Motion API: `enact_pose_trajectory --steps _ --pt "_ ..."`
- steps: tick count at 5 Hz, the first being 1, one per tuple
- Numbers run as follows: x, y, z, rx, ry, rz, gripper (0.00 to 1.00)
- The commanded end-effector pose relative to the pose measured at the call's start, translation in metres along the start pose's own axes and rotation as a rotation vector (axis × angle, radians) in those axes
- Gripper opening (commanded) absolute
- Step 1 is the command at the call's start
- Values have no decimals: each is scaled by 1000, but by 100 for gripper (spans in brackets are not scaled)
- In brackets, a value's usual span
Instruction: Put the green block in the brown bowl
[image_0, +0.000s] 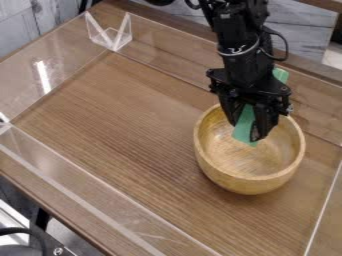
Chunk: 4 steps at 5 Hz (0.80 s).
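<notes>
Sitting on the big wooden table (120, 130), near its right side, is the bowl (249, 150), round and light brown. Over the bowl hangs the black arm (241, 45), reaching steeply down. At its tip the gripper (249, 128) is pinched shut on the block (245, 128), which is green and thin. The block stands nearly upright between the jaws, long way pointing down, low end inside the bowl, just above the bottom. I think letting go comes next, and the block should drop right in.
</notes>
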<state>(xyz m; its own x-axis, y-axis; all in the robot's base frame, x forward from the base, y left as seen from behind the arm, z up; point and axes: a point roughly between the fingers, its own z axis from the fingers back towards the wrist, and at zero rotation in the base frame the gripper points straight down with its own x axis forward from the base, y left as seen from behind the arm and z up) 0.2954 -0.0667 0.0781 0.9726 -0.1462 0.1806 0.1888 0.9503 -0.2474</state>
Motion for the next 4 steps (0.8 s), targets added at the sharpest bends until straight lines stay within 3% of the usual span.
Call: enact_pose_trajectory --steps 1,4 --pt "14 -6 12 -1 -56 -38 0" --pt "13 -6 10 -4 -54 -49 0"
